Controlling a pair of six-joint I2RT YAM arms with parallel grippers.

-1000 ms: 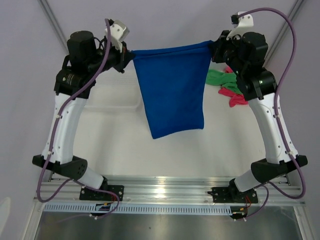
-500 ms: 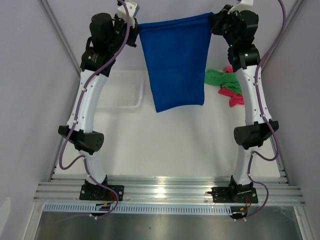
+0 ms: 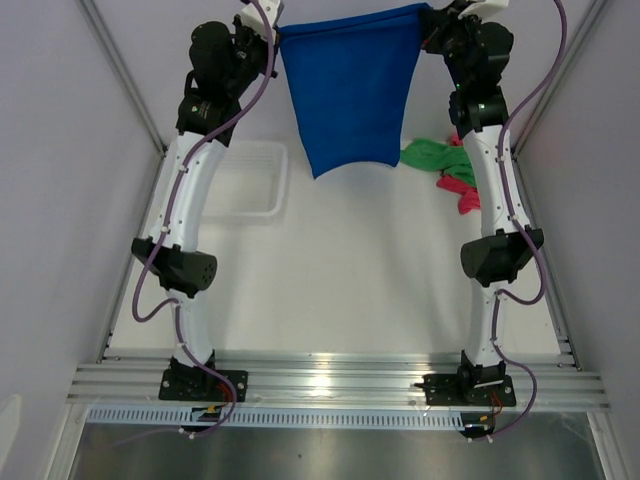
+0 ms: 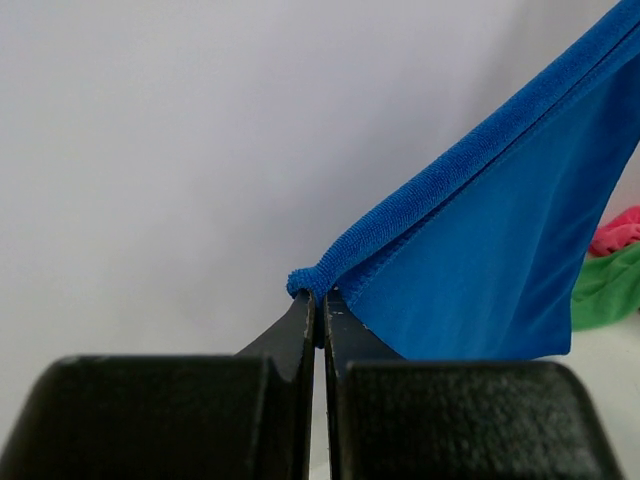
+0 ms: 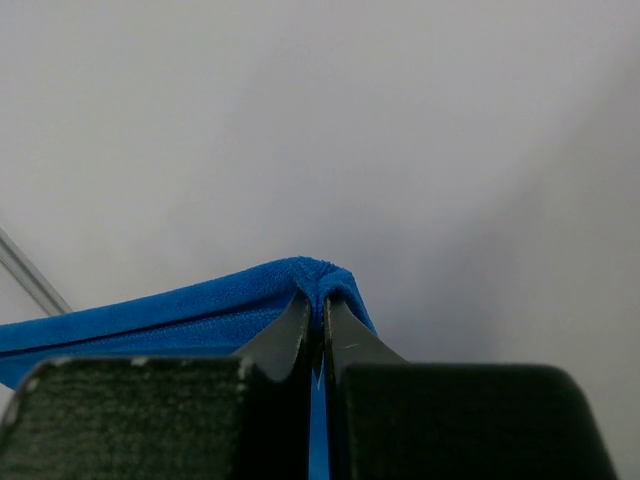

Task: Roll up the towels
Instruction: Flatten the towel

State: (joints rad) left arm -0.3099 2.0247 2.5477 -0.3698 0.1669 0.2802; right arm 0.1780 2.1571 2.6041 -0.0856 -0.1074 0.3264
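Note:
The blue towel [image 3: 350,90] hangs stretched between both arms, high at the far end of the table. My left gripper [image 3: 277,38] is shut on its left top corner [image 4: 310,280]. My right gripper [image 3: 428,22] is shut on its right top corner [image 5: 322,282]. The towel's lower edge dangles free above the table. A green towel [image 3: 432,155] and a pink towel [image 3: 462,190] lie crumpled together at the far right, partly behind the right arm. In the left wrist view the green towel [image 4: 610,290] and the pink towel [image 4: 620,230] show past the blue cloth.
A white basket [image 3: 248,180] sits at the far left of the table, beside the left arm. Pale walls close in the left, right and far sides. A metal rail [image 3: 330,380] with the arm bases runs along the near edge.
Both arms have stretched away from the bases toward the far end, carrying the blue towel with them. The towel now hangs farther back, and both grips have held.

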